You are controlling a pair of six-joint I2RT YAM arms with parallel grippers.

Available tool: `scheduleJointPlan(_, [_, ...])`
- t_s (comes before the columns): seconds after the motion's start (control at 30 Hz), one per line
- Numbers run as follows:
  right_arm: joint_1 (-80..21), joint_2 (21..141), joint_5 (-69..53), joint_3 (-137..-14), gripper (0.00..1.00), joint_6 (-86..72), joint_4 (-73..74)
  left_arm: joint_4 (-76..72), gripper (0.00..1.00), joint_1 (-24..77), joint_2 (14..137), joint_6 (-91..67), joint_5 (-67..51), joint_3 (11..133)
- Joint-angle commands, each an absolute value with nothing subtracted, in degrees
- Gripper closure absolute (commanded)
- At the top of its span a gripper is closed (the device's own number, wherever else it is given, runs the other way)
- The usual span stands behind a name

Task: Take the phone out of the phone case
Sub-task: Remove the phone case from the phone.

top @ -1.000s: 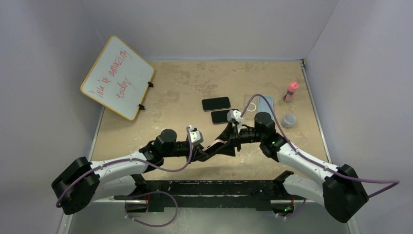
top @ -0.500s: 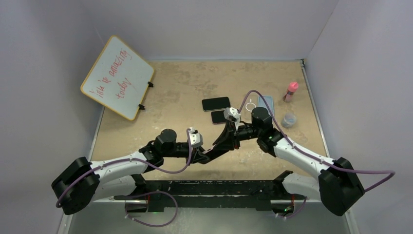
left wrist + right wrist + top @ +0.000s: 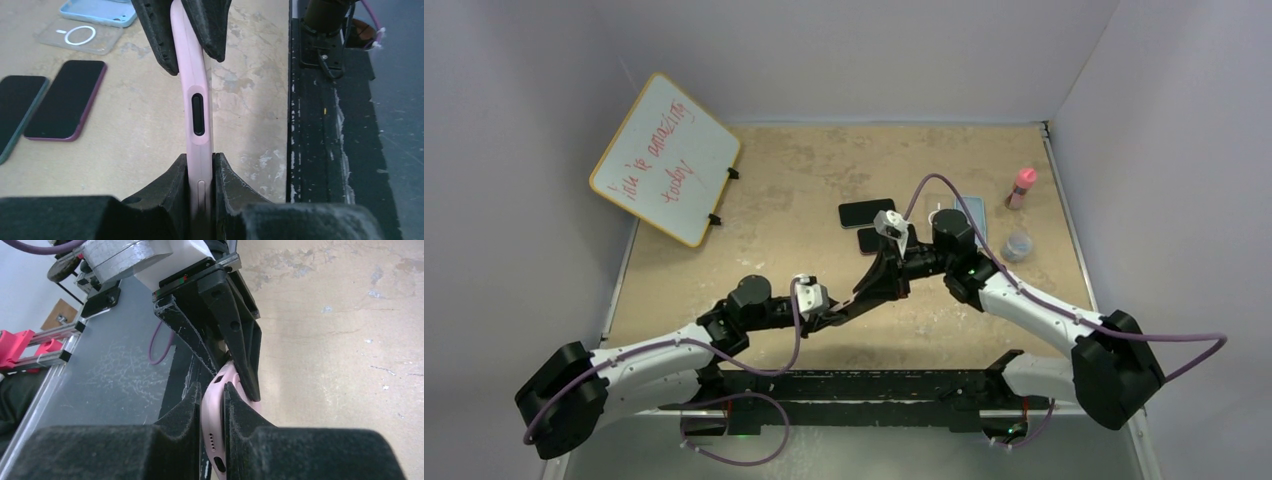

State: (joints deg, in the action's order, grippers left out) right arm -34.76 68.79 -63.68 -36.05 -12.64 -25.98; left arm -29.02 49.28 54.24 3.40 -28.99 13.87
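Above the tan table, the left gripper and right gripper pinch opposite ends of the pink phone case, jaws clamped tight.

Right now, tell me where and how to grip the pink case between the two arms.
Grip the pink case at its two ends, pinching across the flat faces, one gripper from each end. It is thin and long, so the faces give broad contact. The left gripper and right gripper hold it so.
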Motion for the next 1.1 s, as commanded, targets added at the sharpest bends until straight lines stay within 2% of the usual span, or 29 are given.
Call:
scheduleJointPlan(0.0, [-34.8, 70.1, -66.3, -38.7, 1.0, -20.8, -23.4, -40.3, 1.0, 50.3, 51.9, 15.5, -23.7, 13.9])
scheduleJointPlan(0.33, [-34.7, 73.2, -67.8, -41.4, 1.0, -27.0, -23.1, -43.2, 1.0, 54.4, 55.3, 28.1, -17.5, 14.8])
scheduleJointPlan(0.63, [-34.8, 75.8, -67.7, -41.8, 1.0, -28.6, -22.1, -43.8, 1.0, 60.6, 51.6, 36.6, -10.0, 13.6])
scheduleJointPlan(0.83, [-34.8, 77.0, -67.1, -41.9, 1.0, -28.8, -22.2, -45.7, 1.0, 60.8, 48.8, 37.2, -9.5, 11.6])
scheduleJointPlan(1.07, [-34.7, 77.3, -57.6, -44.4, 1.0, -15.6, -9.9, -50.6, 1.0, 60.8, 48.2, 27.4, -11.5, 10.4])
